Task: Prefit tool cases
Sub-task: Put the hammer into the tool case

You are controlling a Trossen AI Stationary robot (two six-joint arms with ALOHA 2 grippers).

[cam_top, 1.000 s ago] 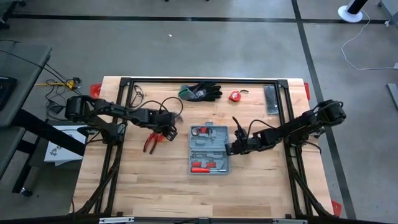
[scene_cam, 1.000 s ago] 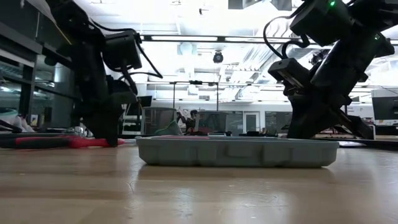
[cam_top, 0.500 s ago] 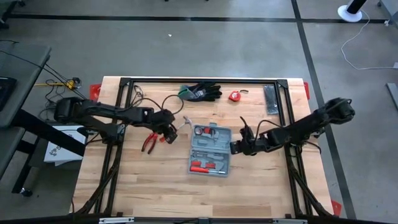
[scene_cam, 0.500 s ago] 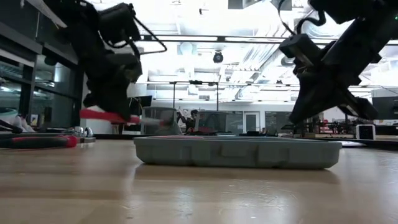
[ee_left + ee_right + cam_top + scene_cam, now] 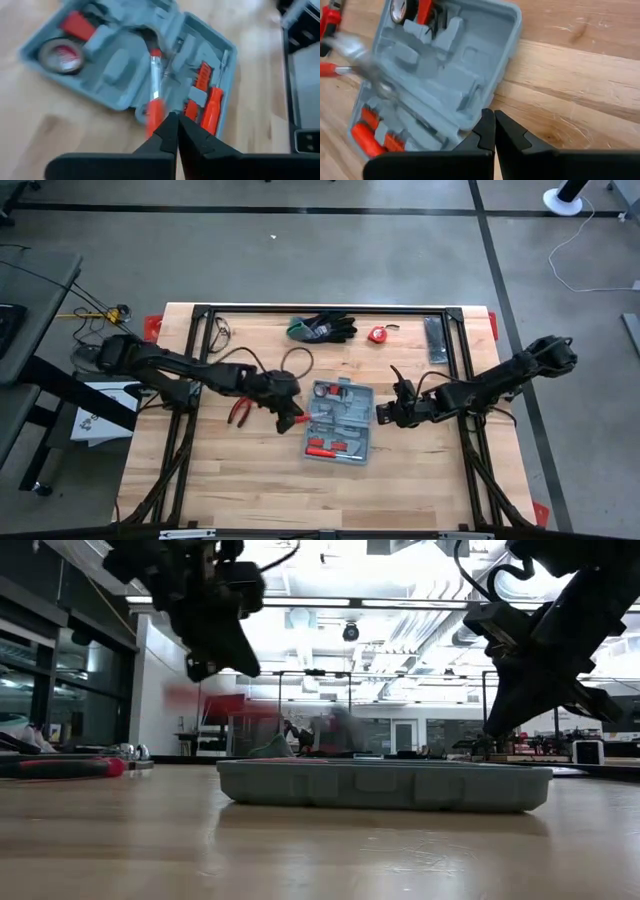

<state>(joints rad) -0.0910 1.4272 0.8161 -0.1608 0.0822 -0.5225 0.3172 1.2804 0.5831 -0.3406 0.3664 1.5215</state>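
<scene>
The open case (image 5: pixel 337 421) lies mid-table, holding red-handled tools and a tape. The left gripper (image 5: pixel 291 418), at its edge, is shut and empty. The right gripper (image 5: pixel 383 416), pinched empty, sits beside it. Pliers (image 5: pixel 241 412) lie nearby.

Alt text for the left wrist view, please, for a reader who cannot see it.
The left claw, shut and empty, hangs over the open grey-blue tool case on the wooden table. A round red-faced item and a red-handled screwdriver lie in its recesses.
</scene>
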